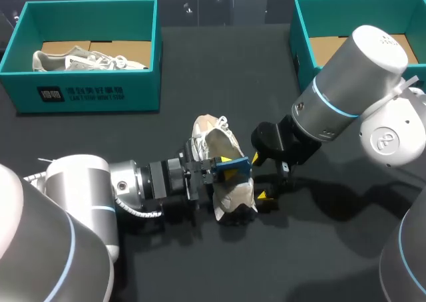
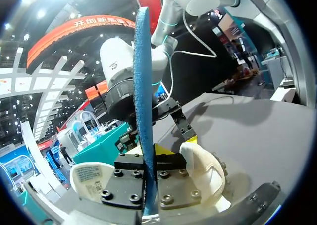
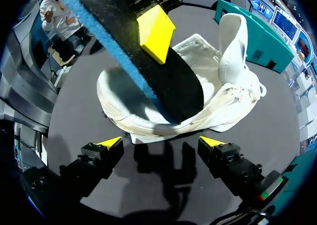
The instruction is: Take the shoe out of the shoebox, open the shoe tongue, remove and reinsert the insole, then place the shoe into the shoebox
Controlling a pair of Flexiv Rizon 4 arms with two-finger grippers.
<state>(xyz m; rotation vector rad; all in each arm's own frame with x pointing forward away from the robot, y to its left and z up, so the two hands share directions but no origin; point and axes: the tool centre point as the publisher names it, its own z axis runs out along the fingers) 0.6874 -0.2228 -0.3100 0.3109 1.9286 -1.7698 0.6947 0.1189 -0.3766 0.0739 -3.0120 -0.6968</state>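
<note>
At the table's far left stands a teal shoebox [image 1: 93, 92] with a pale sneaker [image 1: 80, 61] lying inside it. My left arm [image 1: 80, 189] comes in low along the table, and the left gripper [image 1: 229, 169] is clamped on an insole [image 1: 234, 162], blue on one face and black on the other. In the left wrist view the insole [image 2: 143, 86] stands edge-on between the finger plates. Its far end dips into the opening of the white shoe [image 1: 216, 142], which sits on the dark table near the middle with its tongue raised.

Just beside the shoe's heel end hangs the right gripper [image 1: 261, 177], its fingers spread wide and holding nothing. In its own wrist view both yellow tips stand apart from the shoe [image 3: 223, 101]. My right arm [image 1: 346, 89] comes in from the right, in front of a second teal shoebox [image 1: 303, 36].
</note>
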